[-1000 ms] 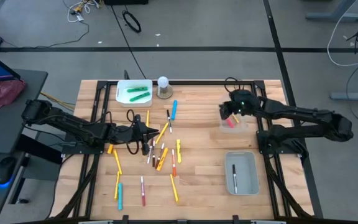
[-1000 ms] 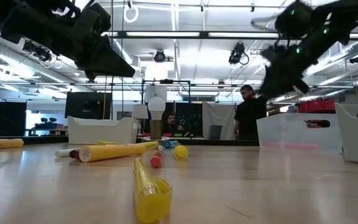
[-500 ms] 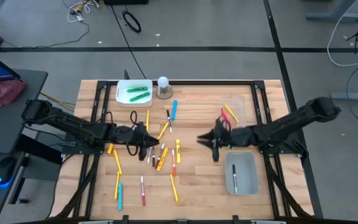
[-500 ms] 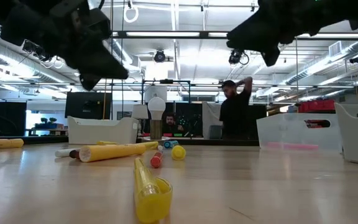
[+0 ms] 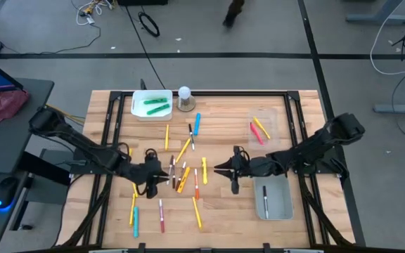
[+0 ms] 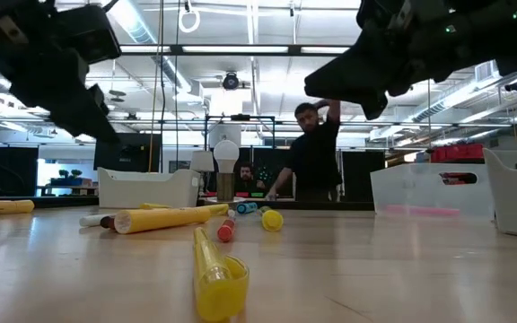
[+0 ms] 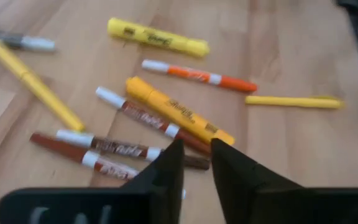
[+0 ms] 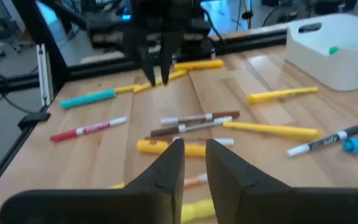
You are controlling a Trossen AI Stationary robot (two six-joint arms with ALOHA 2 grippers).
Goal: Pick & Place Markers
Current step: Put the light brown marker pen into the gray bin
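Both end effectors hang over the markers (image 5: 181,172) mid-surface (image 5: 223,218), left end effector (image 5: 164,180) and right end effector (image 5: 220,169) each a narrow slit apart, gripping nothing. Markers lie between them; trays sit toward the edges.

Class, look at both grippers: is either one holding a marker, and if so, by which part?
Neither. The left gripper and right gripper both hang empty above the loose markers, fingers slightly apart.

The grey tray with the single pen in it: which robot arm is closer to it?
The right. The right gripper hovers just beside the grey tray, toward the table's middle. The left gripper is farther away, over the marker pile.
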